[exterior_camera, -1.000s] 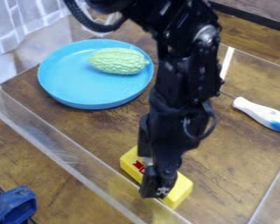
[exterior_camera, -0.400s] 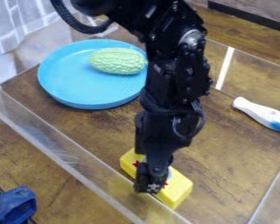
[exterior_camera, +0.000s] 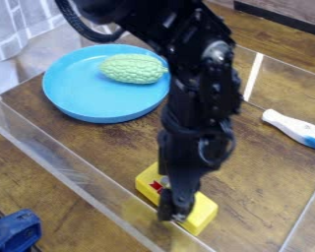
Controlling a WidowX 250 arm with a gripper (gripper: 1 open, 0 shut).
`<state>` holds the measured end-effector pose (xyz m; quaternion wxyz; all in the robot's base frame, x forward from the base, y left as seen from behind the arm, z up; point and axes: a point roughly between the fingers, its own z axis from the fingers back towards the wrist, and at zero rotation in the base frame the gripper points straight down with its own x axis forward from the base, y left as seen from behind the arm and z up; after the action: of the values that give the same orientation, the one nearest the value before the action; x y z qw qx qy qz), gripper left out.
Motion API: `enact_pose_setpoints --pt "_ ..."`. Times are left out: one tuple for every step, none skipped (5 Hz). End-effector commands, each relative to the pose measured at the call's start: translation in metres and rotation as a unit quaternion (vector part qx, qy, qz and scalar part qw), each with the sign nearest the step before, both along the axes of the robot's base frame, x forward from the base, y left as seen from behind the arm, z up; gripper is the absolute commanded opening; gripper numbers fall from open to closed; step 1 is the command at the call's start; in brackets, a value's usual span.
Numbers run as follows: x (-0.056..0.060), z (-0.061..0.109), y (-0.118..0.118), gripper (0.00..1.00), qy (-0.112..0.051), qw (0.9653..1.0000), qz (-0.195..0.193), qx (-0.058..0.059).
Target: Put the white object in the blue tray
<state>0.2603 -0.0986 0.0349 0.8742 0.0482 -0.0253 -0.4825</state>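
With its gripper spread open over the yellow box, it may grab that instead of the white object.

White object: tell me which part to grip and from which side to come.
Grip the white object across its slim middle, coming straight down from above. It lies flat on the table, long and narrow, with bare wood on both long sides, so fingers should fit either side of its width. Its light-blue end is the right one. The tool is now over the yellow box, well away.
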Motion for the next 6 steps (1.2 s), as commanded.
enact_pose_setpoints --pt "0.007 -0.007 -0.016 1.00 -0.015 0.9997 -0.020 -0.002" --pt "0.021 -0.006 -0.014 1.00 -0.019 0.9998 -0.009 -0.001" --pt "0.033 -0.001 -0.010 1.00 -0.023 0.9997 0.001 0.003" --pt "0.045 0.002 -0.006 1.00 -0.024 0.9996 0.014 0.004" --pt "0.039 0.002 -0.009 1.00 -0.029 0.9988 0.040 0.004" --pt "0.032 0.001 -0.012 1.00 -0.030 0.9974 0.065 0.002"
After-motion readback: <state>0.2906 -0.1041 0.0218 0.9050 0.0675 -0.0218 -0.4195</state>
